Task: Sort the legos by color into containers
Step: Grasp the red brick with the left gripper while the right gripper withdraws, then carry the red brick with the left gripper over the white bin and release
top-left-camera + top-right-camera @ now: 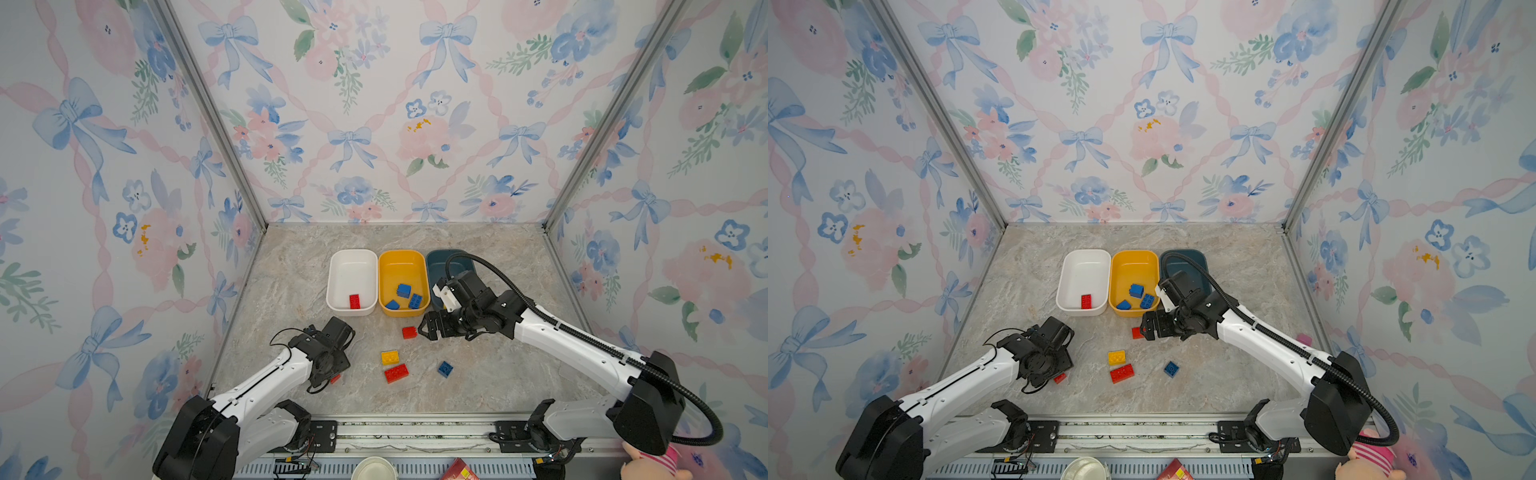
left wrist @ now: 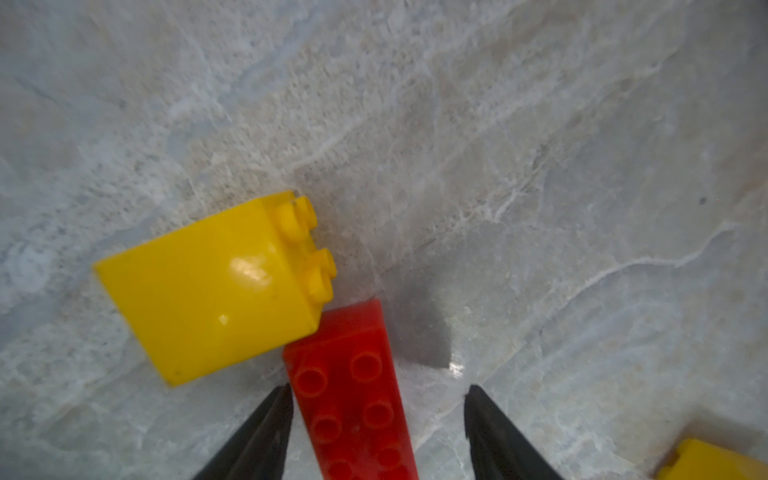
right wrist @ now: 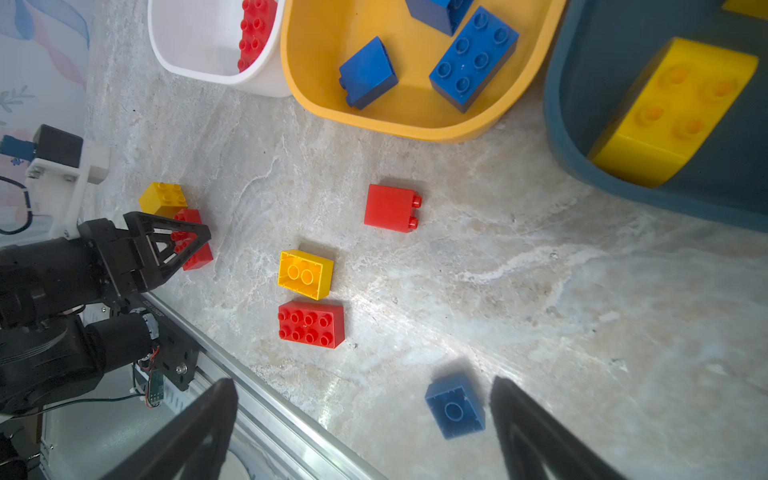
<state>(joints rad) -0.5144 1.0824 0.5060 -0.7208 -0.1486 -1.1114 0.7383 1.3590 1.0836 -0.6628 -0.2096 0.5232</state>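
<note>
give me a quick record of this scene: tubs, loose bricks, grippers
white tub: one red brick
yellow tub: three blue bricks
teal tub: at least one yellow brick
loose bricks: three red, two yellow, one blue
left gripper: open, jaws either side of a loose red brick, gap on one side
right gripper: open, empty

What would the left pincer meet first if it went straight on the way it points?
Probably the red oblong brick, lying between the jaws of the left pincer; a yellow brick sits just beyond it.
</note>
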